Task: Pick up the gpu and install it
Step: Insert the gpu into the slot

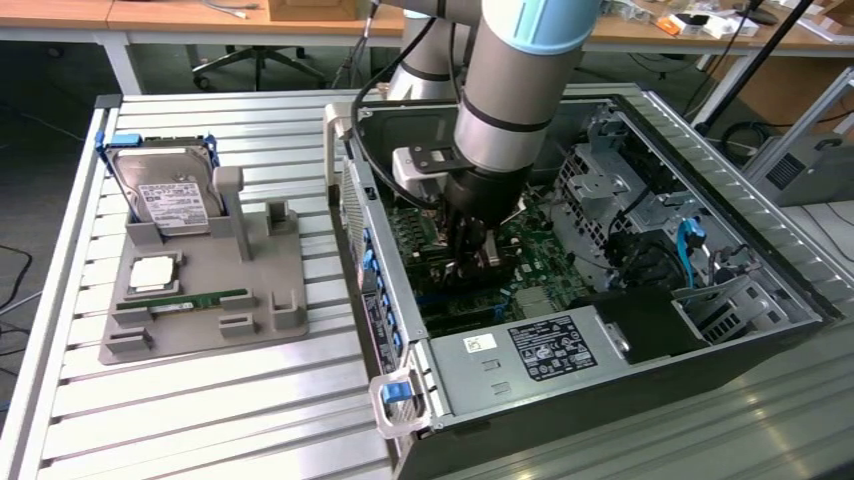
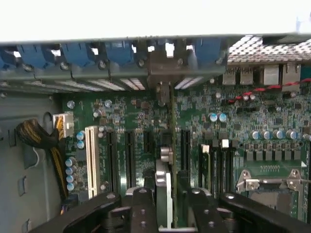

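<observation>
GPU standing edge-on between gripper fingers, jaws clamping on its near end. Card's long axis running straight ahead from gripper, along motherboard slots, toward rear bracket wall. Card sitting directly below gripper inside computer case.

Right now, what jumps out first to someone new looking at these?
The big grey robot arm plunging into the open computer case, its gripper low over the green motherboard. In the wrist view the gpu stands on edge between the fingers, over the row of dark expansion slots. On the exterior view's left, a grey holder carries the hard drive and a RAM stick.
</observation>
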{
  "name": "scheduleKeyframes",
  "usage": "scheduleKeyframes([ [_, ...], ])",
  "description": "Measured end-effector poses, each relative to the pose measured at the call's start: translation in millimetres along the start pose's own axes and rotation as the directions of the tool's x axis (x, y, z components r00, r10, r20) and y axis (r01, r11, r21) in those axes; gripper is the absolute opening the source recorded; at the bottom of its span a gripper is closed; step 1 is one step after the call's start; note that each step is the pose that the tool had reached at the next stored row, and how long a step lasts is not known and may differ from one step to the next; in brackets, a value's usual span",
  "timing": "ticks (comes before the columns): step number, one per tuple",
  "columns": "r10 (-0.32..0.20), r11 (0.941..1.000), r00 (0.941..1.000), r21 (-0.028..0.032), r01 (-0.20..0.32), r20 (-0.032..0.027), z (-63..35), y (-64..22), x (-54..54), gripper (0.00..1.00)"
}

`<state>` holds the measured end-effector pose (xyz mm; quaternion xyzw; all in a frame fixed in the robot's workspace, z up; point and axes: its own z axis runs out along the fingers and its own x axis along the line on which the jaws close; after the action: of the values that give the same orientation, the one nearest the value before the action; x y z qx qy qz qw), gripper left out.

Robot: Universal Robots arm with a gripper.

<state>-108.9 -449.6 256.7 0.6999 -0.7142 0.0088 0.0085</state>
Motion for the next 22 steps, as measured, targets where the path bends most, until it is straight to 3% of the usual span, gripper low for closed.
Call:
scheduleKeyframes([
  [1, 0.0, 1.0, 1.0, -0.0008, 0.0, -0.0013, -0.6, 0.1, 0.1, 0.35],
  [6, 0.0, 1.0, 1.0, -0.0007, 0.0, -0.0013, -2.8, 0.1, 0.2, 0.35],
  [14, 0.0, 1.0, 1.0, -0.0006, 0.0, -0.0011, -36.3, 0.0, 0.0, 0.35],
  [18, -0.001, 1.0, 1.0, -0.0008, 0.001, -0.0012, -40.0, 0.0, -5.1, 0.35],
  [19, -0.002, 1.0, 1.0, -0.0014, 0.002, -0.0011, -40.0, -1.0, -5.6, 0.33],
  [22, -0.005, 1.0, 1.0, -0.0073, 0.005, -0.0013, -39.9, -9.5, -6.1, 0.14],
])
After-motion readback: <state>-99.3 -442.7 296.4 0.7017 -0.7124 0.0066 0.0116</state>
